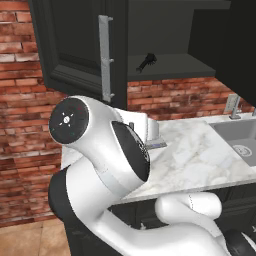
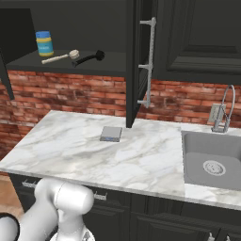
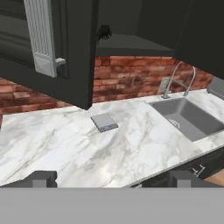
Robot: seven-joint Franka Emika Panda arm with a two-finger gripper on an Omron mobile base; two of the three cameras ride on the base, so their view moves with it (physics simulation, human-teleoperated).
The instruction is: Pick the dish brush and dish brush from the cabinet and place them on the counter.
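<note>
Cabinet (image 2: 70, 28) door hangs wide, and both brushes lie on its dark shelf: the cream dish brush (image 2: 61, 57) just right of a blue-and-yellow can (image 2: 44, 43), the black dish brush (image 2: 89, 57) right beside it, its handle nearly touching the cream one's head. Gripper (image 3: 111, 178) hovers above the marble counter (image 2: 70, 146), fingers spread, holding nothing. A grey square pad (image 2: 111, 133) rests on the counter below the shelf.

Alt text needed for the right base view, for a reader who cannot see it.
Open black cabinet above a white marble counter; on its shelf lie a cream dish brush and a black dish brush beside a blue-and-yellow canister. A flat grey pad sits on the counter, with a sink and faucet at right.
</note>
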